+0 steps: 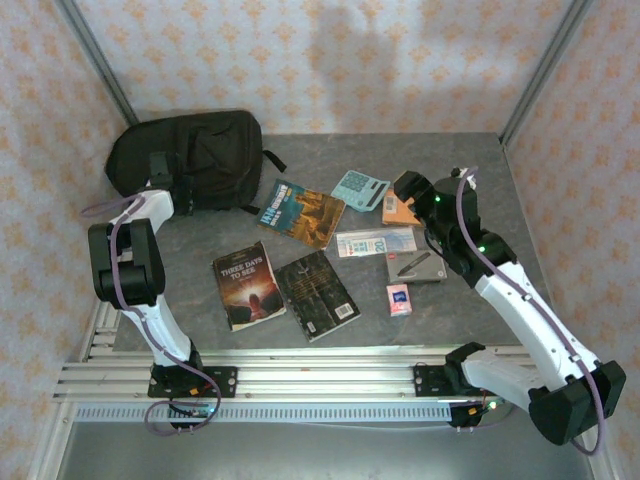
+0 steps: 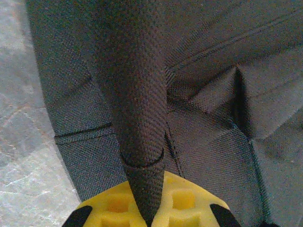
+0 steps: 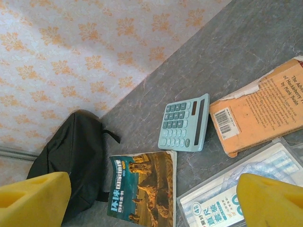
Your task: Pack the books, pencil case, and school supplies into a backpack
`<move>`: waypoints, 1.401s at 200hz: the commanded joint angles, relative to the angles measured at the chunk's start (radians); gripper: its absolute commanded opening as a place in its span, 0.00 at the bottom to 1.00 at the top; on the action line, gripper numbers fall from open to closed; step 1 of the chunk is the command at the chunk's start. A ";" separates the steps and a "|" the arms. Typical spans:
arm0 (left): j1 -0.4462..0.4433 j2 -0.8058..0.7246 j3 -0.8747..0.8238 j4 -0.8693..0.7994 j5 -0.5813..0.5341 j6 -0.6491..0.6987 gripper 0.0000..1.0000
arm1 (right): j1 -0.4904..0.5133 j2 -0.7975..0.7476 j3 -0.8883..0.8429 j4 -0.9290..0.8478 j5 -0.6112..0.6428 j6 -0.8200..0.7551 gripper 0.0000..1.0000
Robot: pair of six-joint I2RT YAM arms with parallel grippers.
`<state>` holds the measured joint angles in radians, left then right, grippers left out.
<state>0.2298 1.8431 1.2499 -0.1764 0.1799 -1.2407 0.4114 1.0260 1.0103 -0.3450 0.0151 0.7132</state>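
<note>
Left jaws pinch backpack strap (image 2: 142,90), right jaws spread — book (image 1: 248,286) reads "THREE DAYS TO SEE".

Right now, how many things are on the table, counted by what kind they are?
Large soft black fabric backpack: 1
Paperback books (dark reddish-glow book, black-grey book, blue-and-orange book): 3
Teal calculator with pale keys: 1
Thin orange booklet: 1
Clear plastic packet: 1
Flat grey case: 1
Tiny pink-and-blue packet: 1
Total: 9

One backpack (image 1: 190,160); three books (image 1: 248,285); one calculator (image 1: 360,188); one orange booklet (image 1: 396,213); one pink packet (image 1: 399,300); two flat cases (image 1: 415,267).
</note>
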 commanded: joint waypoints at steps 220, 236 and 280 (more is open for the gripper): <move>-0.684 -0.446 -0.160 0.290 -0.232 -0.190 0.00 | -0.011 0.185 0.004 0.084 -0.245 0.074 0.90; -0.750 -0.455 -0.190 0.294 -0.264 -0.169 0.00 | -0.014 0.245 0.006 0.108 -0.302 0.122 0.89; -0.835 -0.475 -0.272 0.267 -0.293 -0.153 0.00 | -0.038 0.489 0.021 0.307 -0.458 0.262 0.84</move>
<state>-0.5724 1.4178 1.0241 0.0448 -0.1085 -1.4094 0.3950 1.4006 1.0245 -0.1814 -0.3267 0.8768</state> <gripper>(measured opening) 0.052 0.870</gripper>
